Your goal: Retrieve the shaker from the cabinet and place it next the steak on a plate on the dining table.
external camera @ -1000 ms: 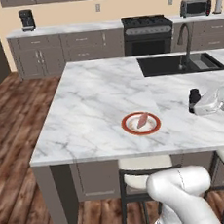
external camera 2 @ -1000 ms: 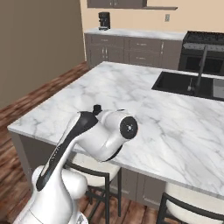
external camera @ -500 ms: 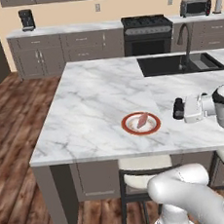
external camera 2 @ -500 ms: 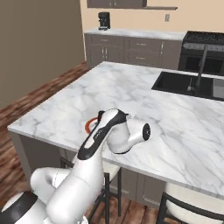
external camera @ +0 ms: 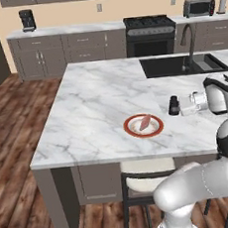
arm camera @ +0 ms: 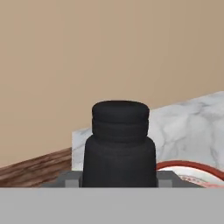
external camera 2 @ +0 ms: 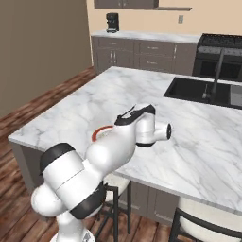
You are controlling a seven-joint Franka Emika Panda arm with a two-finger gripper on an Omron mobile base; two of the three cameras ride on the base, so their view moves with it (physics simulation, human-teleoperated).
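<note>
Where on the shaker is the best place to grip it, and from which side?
Grip the shaker on its wide lower body, side-on, as the pincer does now. It stands upright, and its top is narrower and rounded, so the straight body probably seats better.

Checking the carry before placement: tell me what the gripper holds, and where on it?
The gripper holds the black shaker, clamped around its lower body, upright.
</note>
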